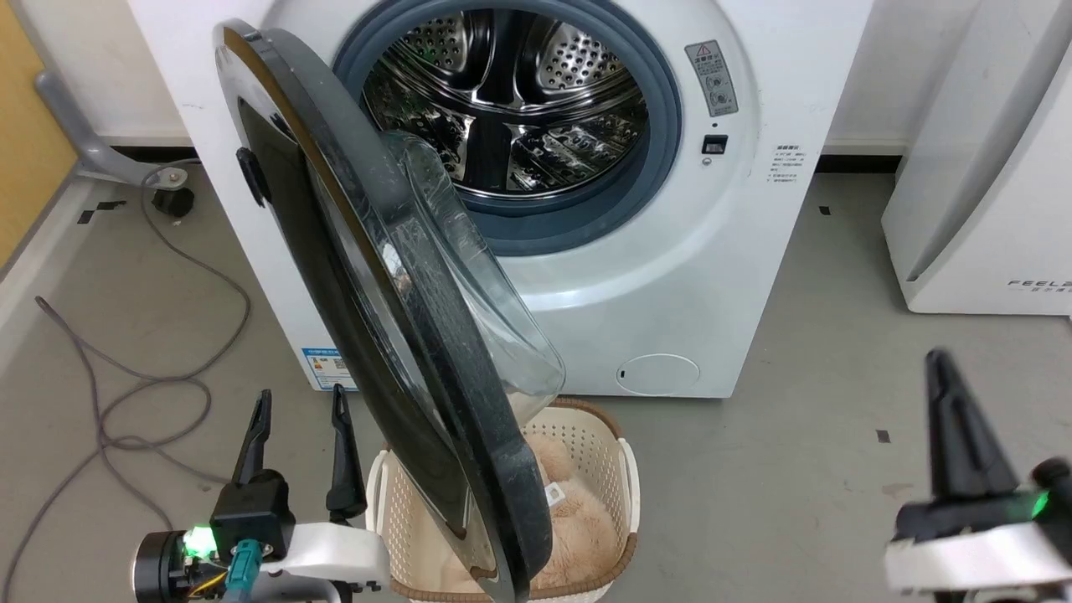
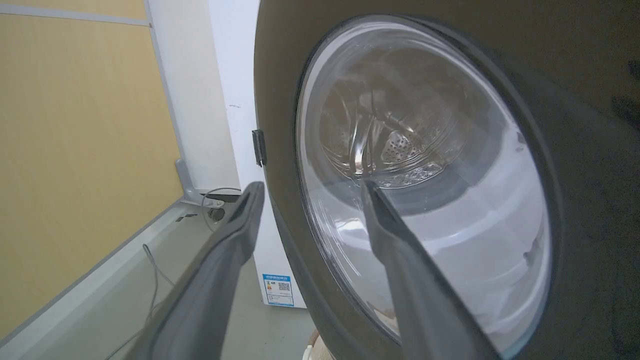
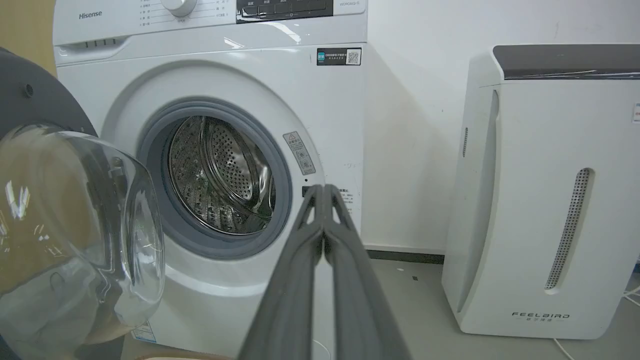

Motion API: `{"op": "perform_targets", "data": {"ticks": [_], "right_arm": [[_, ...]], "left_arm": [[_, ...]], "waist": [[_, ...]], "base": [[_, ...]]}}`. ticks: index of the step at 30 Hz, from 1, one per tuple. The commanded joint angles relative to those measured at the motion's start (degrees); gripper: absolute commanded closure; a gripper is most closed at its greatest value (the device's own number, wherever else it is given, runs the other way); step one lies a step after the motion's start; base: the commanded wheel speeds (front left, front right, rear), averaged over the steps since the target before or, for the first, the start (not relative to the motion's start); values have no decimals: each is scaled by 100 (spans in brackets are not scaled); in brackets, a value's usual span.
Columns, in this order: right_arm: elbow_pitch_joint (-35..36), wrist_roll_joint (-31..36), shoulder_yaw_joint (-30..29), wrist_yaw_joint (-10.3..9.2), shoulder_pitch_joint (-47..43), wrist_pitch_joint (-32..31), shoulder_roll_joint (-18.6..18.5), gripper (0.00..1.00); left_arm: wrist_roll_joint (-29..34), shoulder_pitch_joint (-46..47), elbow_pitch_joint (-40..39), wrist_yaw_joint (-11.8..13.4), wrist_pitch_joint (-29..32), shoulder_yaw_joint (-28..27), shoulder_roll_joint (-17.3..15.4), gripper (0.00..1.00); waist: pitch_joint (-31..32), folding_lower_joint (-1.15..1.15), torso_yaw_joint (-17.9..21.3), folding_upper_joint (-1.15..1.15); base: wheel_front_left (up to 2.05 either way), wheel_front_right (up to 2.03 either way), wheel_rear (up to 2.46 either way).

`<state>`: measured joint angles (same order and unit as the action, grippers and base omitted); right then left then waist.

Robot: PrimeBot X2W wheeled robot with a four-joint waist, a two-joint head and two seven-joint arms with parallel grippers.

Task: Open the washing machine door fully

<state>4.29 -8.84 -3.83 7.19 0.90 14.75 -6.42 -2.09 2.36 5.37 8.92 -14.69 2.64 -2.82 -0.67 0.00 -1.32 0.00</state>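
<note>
Washing machine door [image 1: 377,301]: swung well clear of the opening, hinged on the machine's left side, standing almost edge-on to the head camera. Its glossy black outer face is turned toward the left gripper [image 1: 301,394] and its clear glass bowl [image 1: 486,285] bulges toward the right gripper [image 1: 942,368]. Small black handle tab [image 1: 249,176] sits on the outer face, up and ahead of the left gripper's tips. Left gripper: fingers spread wide, nothing between them, pointing up along the door. The door is just to its right, with a thin strip of background between the nearer finger and the black face in the head view. In the left wrist view the door's rim runs down between the two fingers; contact cannot be judged there. Right gripper: fingers pressed tight together, holding nothing, well to the right of the door. Washing machine [image 1: 712,276] is straight ahead of it, with steel perforated drum [image 1: 511,100] and grey rubber gasket [image 1: 662,151] exposed. Round cap [image 1: 657,374] is low on the front, ahead and left of the right gripper; blue label sticker [image 1: 327,364] is just beyond the left gripper's tips. Cream perforated basket [image 1: 624,477] with pinkish fluffy fabric [image 1: 578,536] is on the floor under the door's lower edge, right of the left gripper. Grey cable [image 1: 167,368] loops on the floor to that gripper's left. White FEELBAIR appliance [image 1: 988,167] stands ahead and right of the right gripper.
</note>
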Motion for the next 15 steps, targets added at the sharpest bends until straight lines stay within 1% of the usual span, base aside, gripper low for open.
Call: {"op": "perform_targets", "data": {"ticks": [1,6,7,8,9,15], "right_arm": [[-45,183,34,30,-206,24,86,100],[-216,254,69,30,-448,24,241,100],[-256,244,53,30,-476,24,265,69],[-256,244,53,30,-476,24,265,69],[-308,240,39,30,-504,24,284,0],[-455,306,32,30,-573,25,343,0]], "left_arm": [[55,-50,-9,-4,-30,-2,-7,0],[52,-70,6,5,-30,20,-7,0],[51,-76,11,7,-30,18,-7,0],[51,-76,11,7,-30,18,-7,0],[49,-81,18,7,-30,16,-7,0],[49,-112,38,21,-30,-5,-6,0]], "waist": [[9,0,-8,0],[35,0,-17,0],[40,0,-16,0],[40,0,-16,0],[45,0,-16,0],[79,0,1,0]], "base": [[0,0,0],[0,0,0],[0,0,0],[0,0,0],[0,0,0],[0,0,0]]}}
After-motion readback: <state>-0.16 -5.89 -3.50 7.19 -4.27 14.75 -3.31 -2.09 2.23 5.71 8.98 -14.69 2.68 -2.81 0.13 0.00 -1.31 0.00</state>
